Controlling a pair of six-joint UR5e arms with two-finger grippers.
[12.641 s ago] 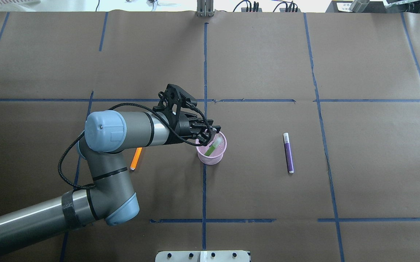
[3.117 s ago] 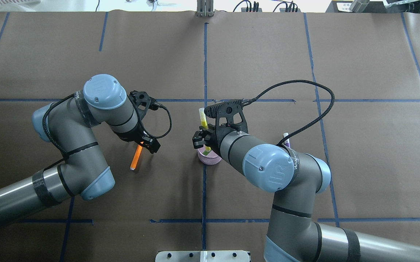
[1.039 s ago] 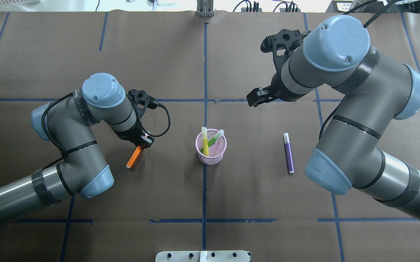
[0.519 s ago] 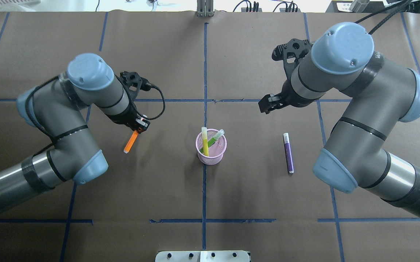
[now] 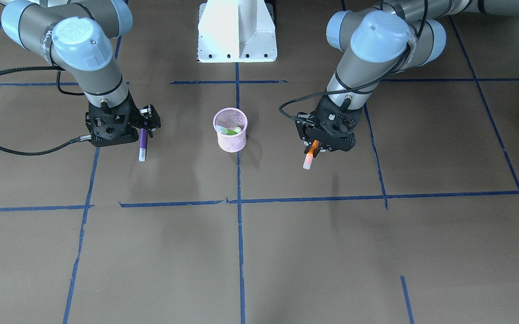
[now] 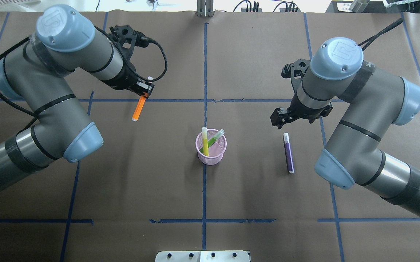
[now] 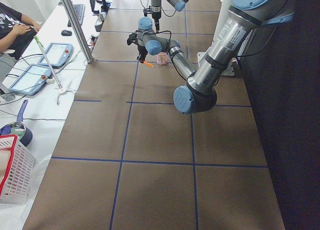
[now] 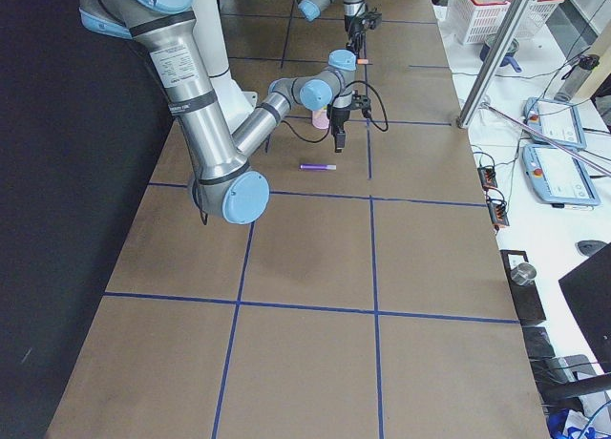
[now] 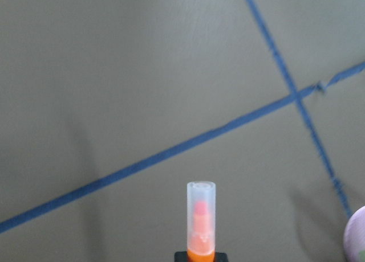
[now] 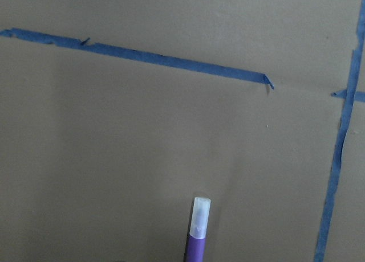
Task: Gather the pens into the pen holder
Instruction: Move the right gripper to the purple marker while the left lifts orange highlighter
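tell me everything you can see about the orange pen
The orange pen is a slim, plastic-looking stick: orange body, clear cap end with an orange tip inside. The left gripper is shut on its body, so it hangs tilted, cap pointing away, apparently off the table and apart from the pen holder.
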